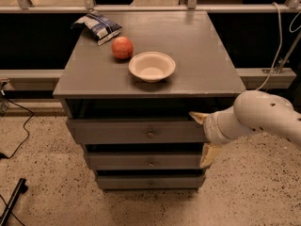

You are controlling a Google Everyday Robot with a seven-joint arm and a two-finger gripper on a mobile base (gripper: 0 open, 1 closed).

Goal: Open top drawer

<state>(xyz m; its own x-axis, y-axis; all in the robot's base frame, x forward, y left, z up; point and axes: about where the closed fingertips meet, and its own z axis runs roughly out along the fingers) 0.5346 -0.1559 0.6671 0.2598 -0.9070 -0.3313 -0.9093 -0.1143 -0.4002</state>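
The top drawer (117, 132) is the widest grey drawer front, right under the tabletop, with a small round knob (150, 133) at its centre. A dark gap shows above it. My gripper (202, 135) is at the right end of that drawer front, on a white arm (263, 117) coming in from the right. It is open. One cream finger (196, 117) is by the front's top edge and the other (209, 155) hangs below its bottom edge. Nothing is held.
Two narrower grey drawers (141, 161) (146, 181) sit below. On the tabletop (207, 55) are a white bowl (152, 66), a red apple (122, 47) and a chip bag (99, 26). A rail and cables run behind, and the floor is speckled.
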